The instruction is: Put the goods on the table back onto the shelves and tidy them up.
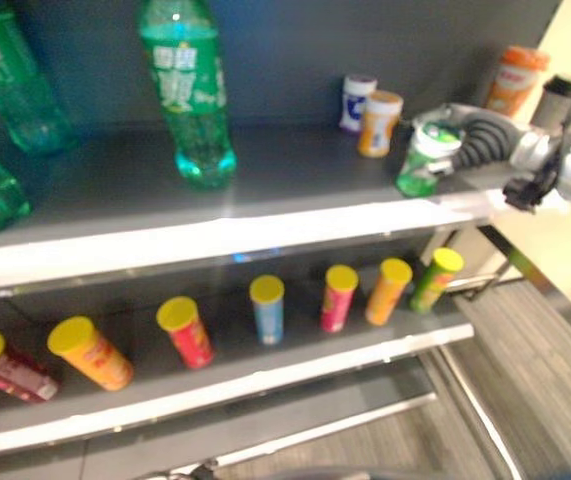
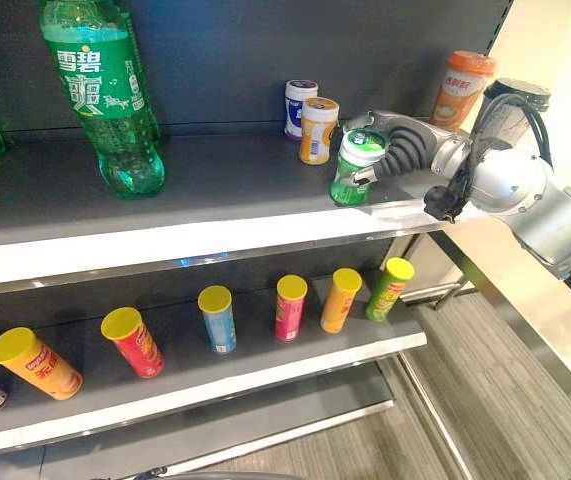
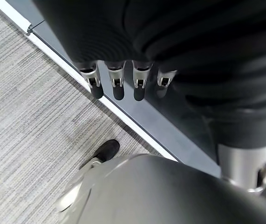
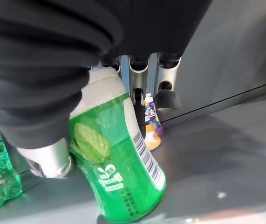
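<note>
Right hand [image 2: 390,150] is curled around green bottle [image 2: 353,168], which stands upright at near right edge of upper shelf [image 2: 215,200], while left hand [image 3: 123,79] hangs with relaxed fingers, holding nothing.

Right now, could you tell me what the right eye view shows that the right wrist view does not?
Right eye view alone: the lower shelf with its row of yellow-lidded tubes, and an orange jar beyond the arm. Right wrist view alone: the green jar's leaf label and barcode up close. Both: the right hand curled round the green jar on the upper shelf, small jars behind.
</note>
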